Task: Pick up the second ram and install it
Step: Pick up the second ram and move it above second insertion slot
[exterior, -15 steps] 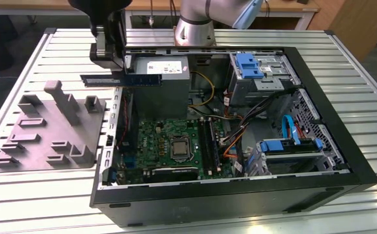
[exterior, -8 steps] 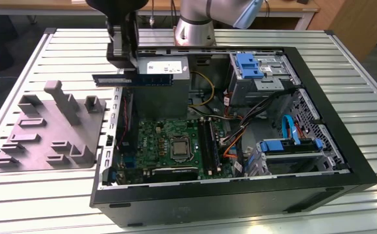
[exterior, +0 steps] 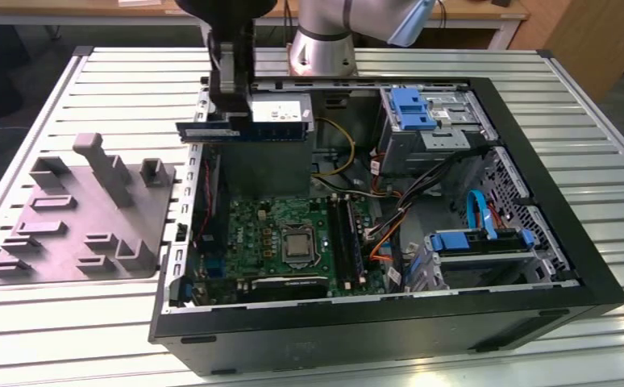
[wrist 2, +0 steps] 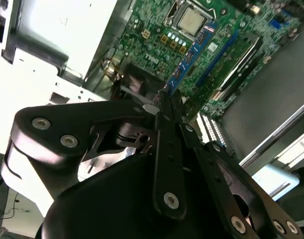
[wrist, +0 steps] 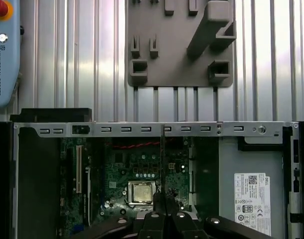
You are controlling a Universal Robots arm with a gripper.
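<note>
Exterior view: the hand (exterior: 231,121) pinches the second ram (exterior: 199,129) at mid-length, level and on edge. It hangs over the open computer case (exterior: 570,242) at eleven o'clock, well above the motherboard (exterior: 247,226), with free space all round.

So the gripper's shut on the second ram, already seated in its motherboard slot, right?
Not seated. The gripper is shut on the second ram, but holds it in the air above the open case, clear of the motherboard; the exterior view shows it.
</note>
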